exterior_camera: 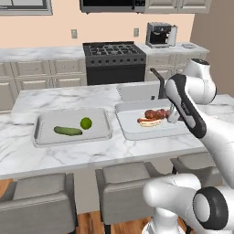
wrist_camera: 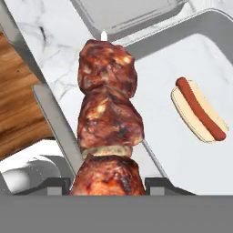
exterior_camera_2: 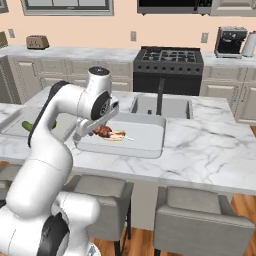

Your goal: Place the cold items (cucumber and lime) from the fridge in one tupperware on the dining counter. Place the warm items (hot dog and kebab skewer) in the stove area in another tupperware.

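My gripper [exterior_camera: 172, 115] [wrist_camera: 109, 184] is shut on the kebab skewer [wrist_camera: 107, 123], a stick of reddish-brown meat chunks [exterior_camera: 156, 113] [exterior_camera_2: 102, 131]. It hangs high over the near edge of the right tupperware [exterior_camera: 151, 133] [exterior_camera_2: 146, 145] on the dining counter [exterior_camera: 68, 155]. The hot dog [exterior_camera: 149, 121] [exterior_camera_2: 118, 135] [wrist_camera: 200, 109] lies in that tray. The left tupperware [exterior_camera: 37, 132] holds the cucumber [exterior_camera: 68, 131] and the lime [exterior_camera: 86, 122]. The skewer does not touch the tray floor. The fridge is out of view.
A sink [exterior_camera: 137, 91] [exterior_camera_2: 165, 106] with a dark faucet [exterior_camera: 159, 78] sits just behind the right tray. The black stove [exterior_camera: 114, 57] [exterior_camera_2: 167, 60] stands at the back wall, a coffee machine [exterior_camera: 161, 34] to its right. Grey stools [exterior_camera: 125, 183] line the counter's near edge.
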